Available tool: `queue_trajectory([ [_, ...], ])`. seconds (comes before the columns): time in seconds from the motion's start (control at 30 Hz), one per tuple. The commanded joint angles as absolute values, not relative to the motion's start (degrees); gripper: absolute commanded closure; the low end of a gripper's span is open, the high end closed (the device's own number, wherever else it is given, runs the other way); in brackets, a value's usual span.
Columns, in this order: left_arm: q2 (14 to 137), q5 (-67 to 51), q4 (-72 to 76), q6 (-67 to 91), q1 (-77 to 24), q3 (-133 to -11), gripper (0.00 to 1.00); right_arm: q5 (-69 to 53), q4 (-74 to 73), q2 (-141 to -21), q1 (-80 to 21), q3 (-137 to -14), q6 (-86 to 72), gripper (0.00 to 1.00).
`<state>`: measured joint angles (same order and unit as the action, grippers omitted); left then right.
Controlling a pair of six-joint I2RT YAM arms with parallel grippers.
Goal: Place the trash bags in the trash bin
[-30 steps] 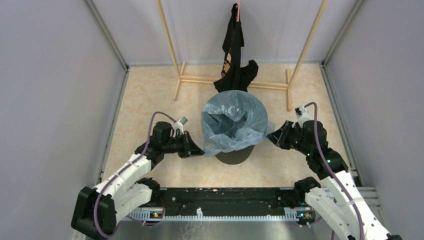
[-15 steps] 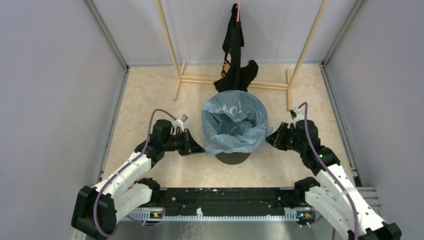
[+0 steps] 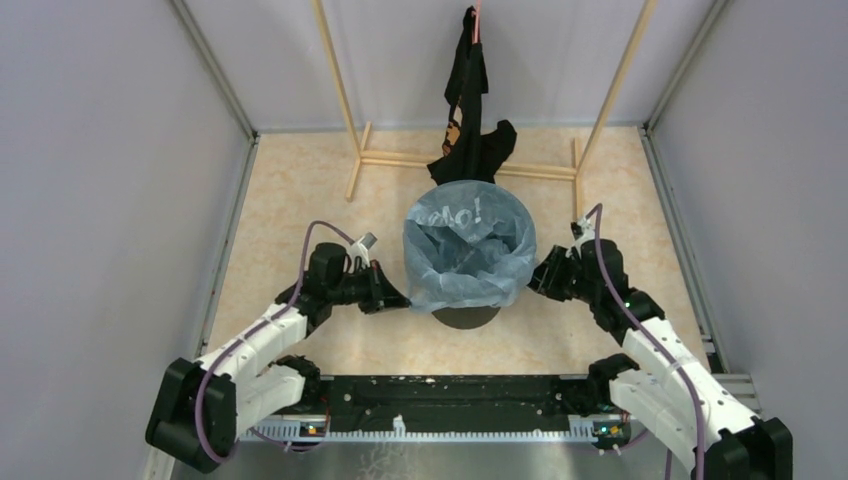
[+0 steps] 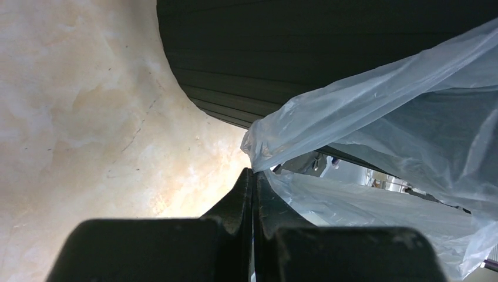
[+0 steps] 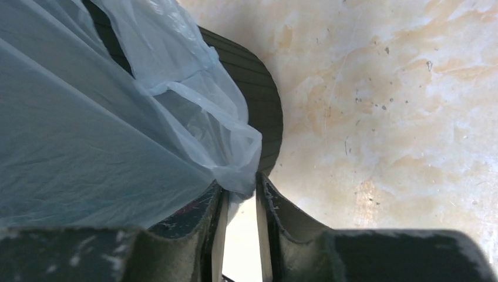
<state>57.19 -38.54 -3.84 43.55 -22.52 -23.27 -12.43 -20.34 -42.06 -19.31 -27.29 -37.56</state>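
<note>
**Q:** When you look down from the top camera, where is the trash bag?

**A:** It lines the trash bin, with its mouth spread over the rim and loose film hanging down the outside. White lettering shows on the far inner side. The 2 arms flank the bin. The left gripper is at the bin's left side and touches the bag's hanging edge. The right gripper is at the bin's right side, close against the film. Behind the bin a black garment hangs from a wooden rack.

**Q:** What does the left wrist camera show?

**A:** The left gripper has its fingers pressed together with no gap, and a corner of the bag is pinched at the tips. The bin's ribbed black wall is just beyond, and the tabletop lies to the bin's left.

**Q:** And the right wrist camera?

**A:** The right gripper has its jaws narrowly parted, with light showing between them. A bunched fold of the bag sits right at the tips. I cannot tell whether they clamp it. The bin's wall is just past the fold.
</note>
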Motion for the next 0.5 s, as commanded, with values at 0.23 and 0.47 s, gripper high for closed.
queue_trajectory([
  [0.23, 62.23, -39.03, 5.95, 44.00, -22.65, -21.54, 1.00, -6.35, -25.37, -40.00, -18.90, -30.42, -38.68, 0.64],
  [0.47, 66.82, -41.32, 9.28, 43.82, -22.84, -21.89, 1.00, 7.89, -37.57, -36.89, -18.90, -43.31, -38.30, 0.47],
])
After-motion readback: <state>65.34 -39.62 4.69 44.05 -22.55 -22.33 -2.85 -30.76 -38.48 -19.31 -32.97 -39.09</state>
